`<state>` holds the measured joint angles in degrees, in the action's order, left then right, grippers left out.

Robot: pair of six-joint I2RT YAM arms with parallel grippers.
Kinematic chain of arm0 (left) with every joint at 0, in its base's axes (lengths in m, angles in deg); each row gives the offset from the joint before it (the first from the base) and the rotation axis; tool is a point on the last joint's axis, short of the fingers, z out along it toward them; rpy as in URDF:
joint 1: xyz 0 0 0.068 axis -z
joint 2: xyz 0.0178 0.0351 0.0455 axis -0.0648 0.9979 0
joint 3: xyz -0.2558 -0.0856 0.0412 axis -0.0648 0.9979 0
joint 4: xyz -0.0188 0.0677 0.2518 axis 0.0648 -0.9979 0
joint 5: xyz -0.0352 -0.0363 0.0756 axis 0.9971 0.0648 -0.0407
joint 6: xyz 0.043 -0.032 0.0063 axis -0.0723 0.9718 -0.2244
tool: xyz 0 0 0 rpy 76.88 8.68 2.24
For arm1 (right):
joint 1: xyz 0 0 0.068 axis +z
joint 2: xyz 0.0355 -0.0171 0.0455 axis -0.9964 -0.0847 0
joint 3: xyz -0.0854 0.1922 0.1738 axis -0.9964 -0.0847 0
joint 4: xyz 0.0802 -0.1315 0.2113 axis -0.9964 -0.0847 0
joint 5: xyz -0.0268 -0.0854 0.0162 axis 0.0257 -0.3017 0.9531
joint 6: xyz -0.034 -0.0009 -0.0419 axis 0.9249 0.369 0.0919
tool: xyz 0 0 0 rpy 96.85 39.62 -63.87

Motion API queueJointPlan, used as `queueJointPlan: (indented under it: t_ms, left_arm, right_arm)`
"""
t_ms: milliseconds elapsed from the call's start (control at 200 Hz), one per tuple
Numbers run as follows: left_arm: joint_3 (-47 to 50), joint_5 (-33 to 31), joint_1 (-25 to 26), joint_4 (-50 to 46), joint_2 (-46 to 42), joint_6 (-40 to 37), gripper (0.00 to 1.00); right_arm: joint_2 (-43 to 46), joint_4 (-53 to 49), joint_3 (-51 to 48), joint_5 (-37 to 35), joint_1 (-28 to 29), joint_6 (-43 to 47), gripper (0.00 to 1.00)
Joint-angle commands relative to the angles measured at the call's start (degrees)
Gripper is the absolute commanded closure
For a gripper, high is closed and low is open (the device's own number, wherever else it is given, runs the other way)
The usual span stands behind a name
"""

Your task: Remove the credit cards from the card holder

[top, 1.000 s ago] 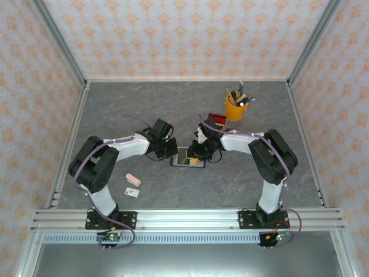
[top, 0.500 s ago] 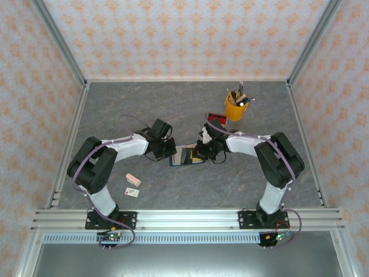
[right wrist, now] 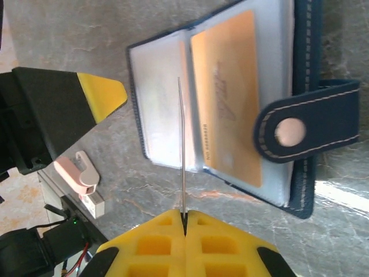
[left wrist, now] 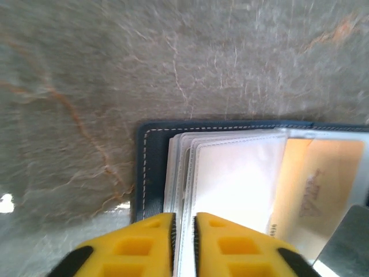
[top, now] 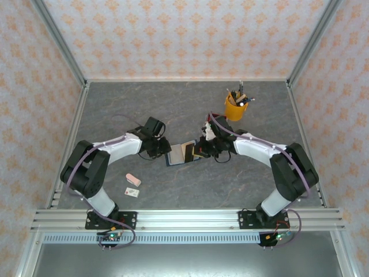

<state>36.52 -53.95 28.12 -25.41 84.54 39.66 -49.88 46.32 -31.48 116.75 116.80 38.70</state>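
Card holder (top: 177, 156) lies open mid-table. My right gripper (right wrist: 184, 218) pinches grey card (right wrist: 181, 144) by one edge over its pockets; left gripper (left wrist: 184, 231), narrowly parted, hangs beside its left edge. I see open table (top: 144, 109) on the far side.

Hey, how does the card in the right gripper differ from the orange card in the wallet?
The held card stands on edge above the open card holder, pinched in the right gripper's shut jaws; the orange card lies flat inside a clear sleeve. The held card shows its thin edge to the right wrist camera, the orange card its whole printed face. Both are thin cards.
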Motion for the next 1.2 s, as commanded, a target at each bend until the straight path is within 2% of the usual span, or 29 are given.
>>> queueJointPlan:
  t_ms: [0,170,275,365,480,676,911,1191]
  left_arm:
    - [0.4,0.8,-1.4,-1.2,-5.4,-1.1,0.68]
    - [3.5,8.5,-4.5,4.9,-11.9,0.6,0.34]
    - [5.3,15.4,-6.0,10.9,-14.9,1.7,0.2]
    - [5.9,20.1,-6.5,14.6,-16.0,2.2,0.12]
    - [6.5,25.7,-6.8,21.0,-15.8,4.2,0.1]
    - [6.3,30.9,-6.8,31.3,-14.9,9.1,0.14]
    - [5.8,32.4,-6.7,36.2,-14.9,12.0,0.41]
    - [5.5,32.6,-6.3,39.5,-13.5,14.1,0.66]
  right_arm:
    - [1.6,1.5,0.9,2.4,-0.2,-0.2,1.0]
    - [1.6,4.8,3.1,5.5,-0.2,-1.0,1.0]
    - [1.1,6.9,5.3,8.1,-0.6,-1.3,1.0]
    - [0.8,10.1,6.6,11.6,-1.9,-3.3,1.0]
    - [0.7,15.9,7.2,16.7,-4.2,-7.0,1.0]
    - [1.4,21.2,7.9,21.7,-7.3,-10.6,1.0]
    - [2.1,26.7,7.8,24.7,-8.4,-14.7,1.0]
    - [2.6,29.0,7.7,25.7,-8.4,-16.8,1.0]
